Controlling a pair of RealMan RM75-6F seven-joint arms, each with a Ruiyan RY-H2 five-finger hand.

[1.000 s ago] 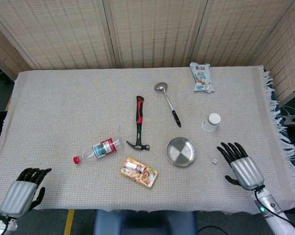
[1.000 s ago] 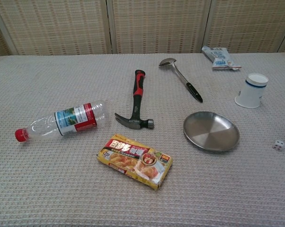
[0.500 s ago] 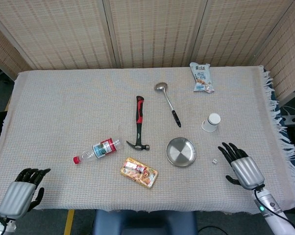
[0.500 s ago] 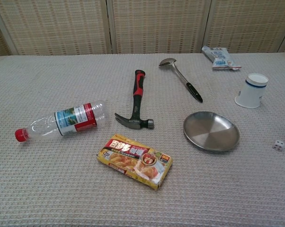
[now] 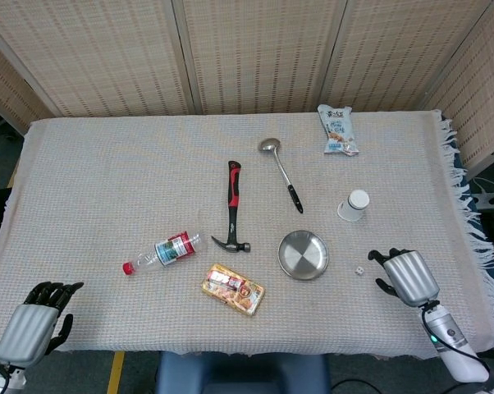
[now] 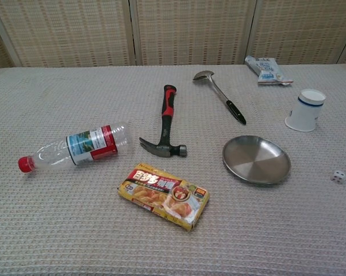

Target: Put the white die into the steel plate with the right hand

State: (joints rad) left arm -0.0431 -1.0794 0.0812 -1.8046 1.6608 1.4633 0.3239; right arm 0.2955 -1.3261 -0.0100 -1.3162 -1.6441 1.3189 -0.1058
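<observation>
The white die (image 5: 359,270) lies on the cloth just right of the empty steel plate (image 5: 304,254); the chest view shows the die (image 6: 338,176) near the right edge and the plate (image 6: 256,159) to its left. My right hand (image 5: 405,275) hovers a short way right of the die, back up, dark fingers (image 5: 381,258) curled down toward the cloth and holding nothing. Over the front left corner of the table, my left hand (image 5: 34,328) holds nothing. Neither hand shows in the chest view.
A white paper cup (image 5: 354,204) stands behind the die. A ladle (image 5: 281,172), a hammer (image 5: 232,207), a plastic bottle (image 5: 164,251), a food box (image 5: 233,289) and a snack packet (image 5: 338,130) lie on the cloth. The fringed table edge (image 5: 470,238) runs along the right.
My right hand has partly closed, so its fingers are now curled and look shorter, and it has edged slightly toward the die. The die, plate and left hand have not moved.
</observation>
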